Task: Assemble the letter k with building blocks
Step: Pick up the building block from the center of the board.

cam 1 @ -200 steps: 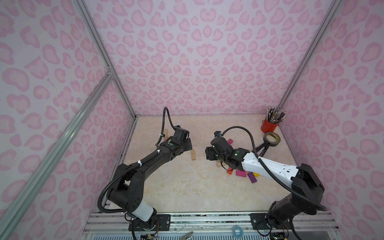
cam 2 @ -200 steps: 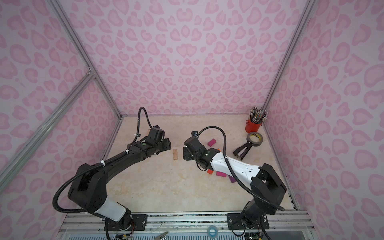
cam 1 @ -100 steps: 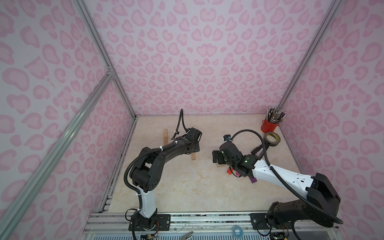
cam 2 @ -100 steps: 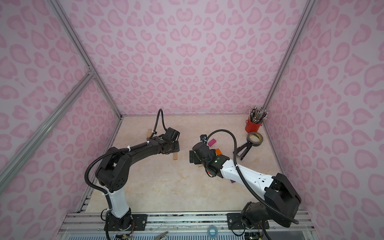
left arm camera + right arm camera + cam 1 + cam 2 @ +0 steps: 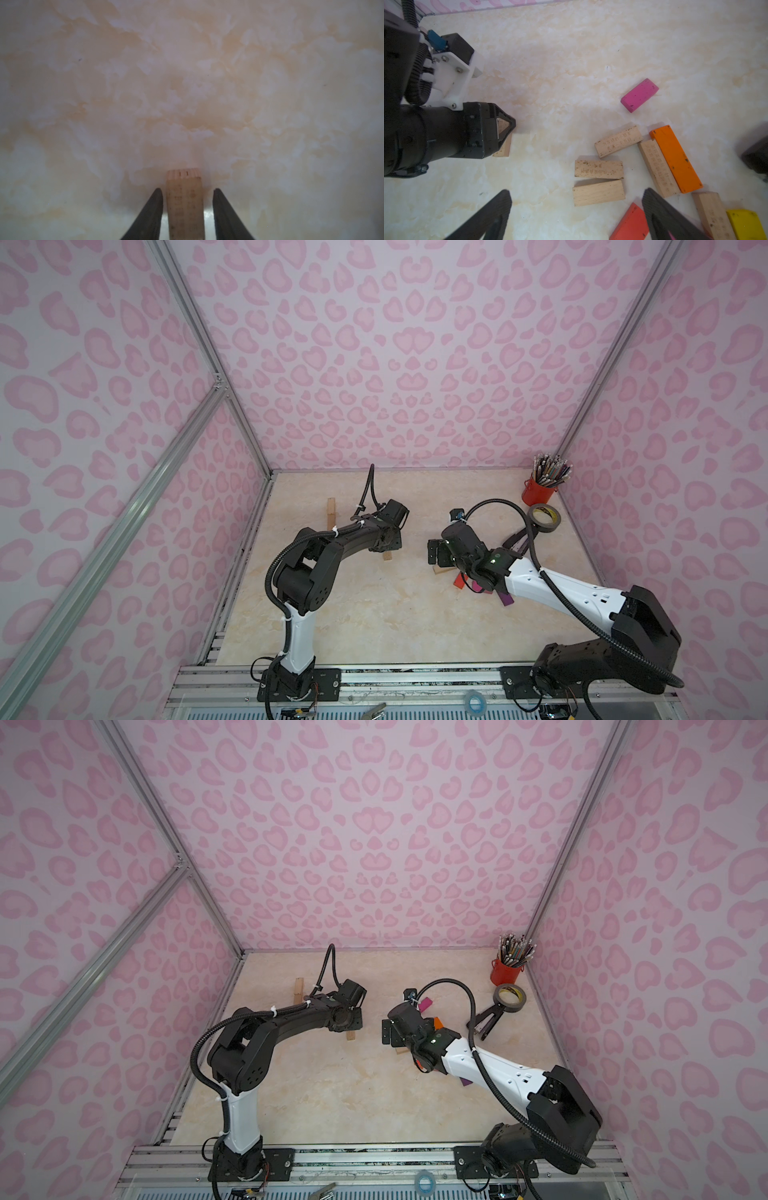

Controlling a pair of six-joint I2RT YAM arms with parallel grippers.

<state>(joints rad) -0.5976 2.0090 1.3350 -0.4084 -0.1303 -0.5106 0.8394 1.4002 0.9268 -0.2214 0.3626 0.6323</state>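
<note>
My left gripper (image 5: 186,190) is low on the table, its jaws standing either side of a plain wooden block (image 5: 184,204) with a thin gap on each side. Both top views show that gripper (image 5: 386,549) over the block (image 5: 351,1036). My right gripper (image 5: 576,199) is wide open above the block pile, with a plain block (image 5: 599,192) and a red block (image 5: 631,224) lying between its fingers. Around them lie a magenta block (image 5: 639,95), an orange block (image 5: 676,159), a yellow block (image 5: 745,224) and several plain printed ones. Another plain block (image 5: 331,510) lies far left.
A red cup of pencils (image 5: 538,489) stands in the far right corner, with a grey tape roll (image 5: 544,516) in front of it and a black clamp-like tool (image 5: 486,1021) beside that. Pink walls close in three sides.
My left arm swung right and came down over the lone plain block, its jaws narrowing around it. My right gripper opened wider and shifted slightly toward the pile.
</note>
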